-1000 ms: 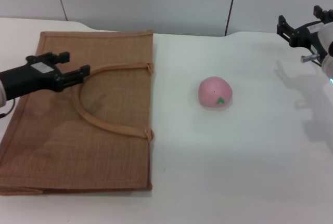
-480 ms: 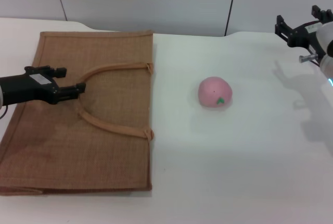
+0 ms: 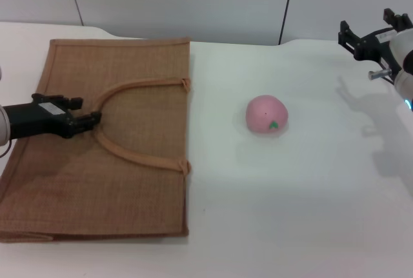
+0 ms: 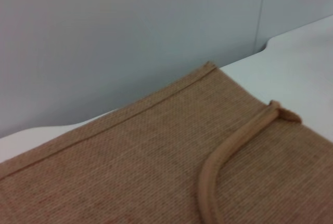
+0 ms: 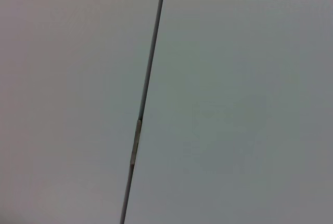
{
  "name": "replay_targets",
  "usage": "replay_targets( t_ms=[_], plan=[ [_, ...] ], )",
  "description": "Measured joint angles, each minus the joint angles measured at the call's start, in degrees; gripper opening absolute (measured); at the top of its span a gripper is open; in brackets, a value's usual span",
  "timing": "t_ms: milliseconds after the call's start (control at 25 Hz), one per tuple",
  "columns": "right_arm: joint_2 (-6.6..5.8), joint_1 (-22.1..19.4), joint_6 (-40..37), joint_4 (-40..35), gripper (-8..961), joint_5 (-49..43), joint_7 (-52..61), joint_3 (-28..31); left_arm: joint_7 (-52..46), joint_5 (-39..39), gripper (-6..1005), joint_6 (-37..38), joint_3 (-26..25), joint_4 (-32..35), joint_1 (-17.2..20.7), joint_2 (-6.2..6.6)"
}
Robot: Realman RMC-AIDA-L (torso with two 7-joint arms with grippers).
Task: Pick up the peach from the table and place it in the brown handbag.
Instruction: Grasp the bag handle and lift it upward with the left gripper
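The pink peach (image 3: 266, 114) lies on the white table (image 3: 297, 194), right of centre, with its green leaf mark facing me. The brown handbag (image 3: 64, 181) lies flat on the left, its looped handle (image 3: 129, 154) on top. My left gripper (image 3: 88, 111) is low over the bag, open, with its fingertips at the leftmost bend of the handle. The left wrist view shows the woven bag (image 4: 119, 156) and one handle (image 4: 218, 161) up close. My right gripper (image 3: 368, 25) hangs open at the far right, well away from the peach.
A grey panelled wall (image 3: 193, 0) runs behind the table's far edge. The right wrist view shows only that wall and a panel seam (image 5: 143, 99). White tabletop lies between the bag and the peach and in front of both.
My left gripper has drawn back to the left and sunk onto the bag, ending at the handle's bend. The right gripper has shifted slightly. The peach and bag have not moved.
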Motion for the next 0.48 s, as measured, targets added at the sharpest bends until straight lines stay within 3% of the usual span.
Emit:
replay_targets(
  t_ms=[320,480],
  plan=[
    [-0.01,0.0,0.0,-0.1,891,0.0,0.0,0.0,-0.3,0.0,551,3.6,0.1,-0.6,-1.2,0.02],
    [-0.01,0.2,0.1,-0.1,891,0.0,0.0,0.0,-0.4,0.0,558,3.7,0.1,-0.2,-2.4,0.02]
  ],
)
